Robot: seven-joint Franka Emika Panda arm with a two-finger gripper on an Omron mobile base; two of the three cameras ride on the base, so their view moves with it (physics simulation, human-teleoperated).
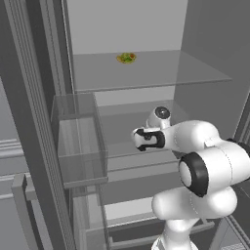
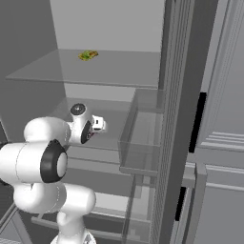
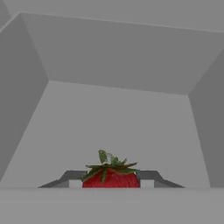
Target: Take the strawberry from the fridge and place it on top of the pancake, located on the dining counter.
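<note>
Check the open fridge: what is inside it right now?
Inside the fridge, a small yellow-green item lies on the upper glass shelf. Lower down, the gripper has its fingers shut on the strawberry. The arm hides the shelf beneath it.

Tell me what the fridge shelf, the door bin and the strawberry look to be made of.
Upper shelf: likely glass, see-through with a pale edge. Door bin: clear plastic or glass, the wall behind shows through it. Strawberry: rendered soft fruit, matte red with green leaves, held between the jaws.
</note>
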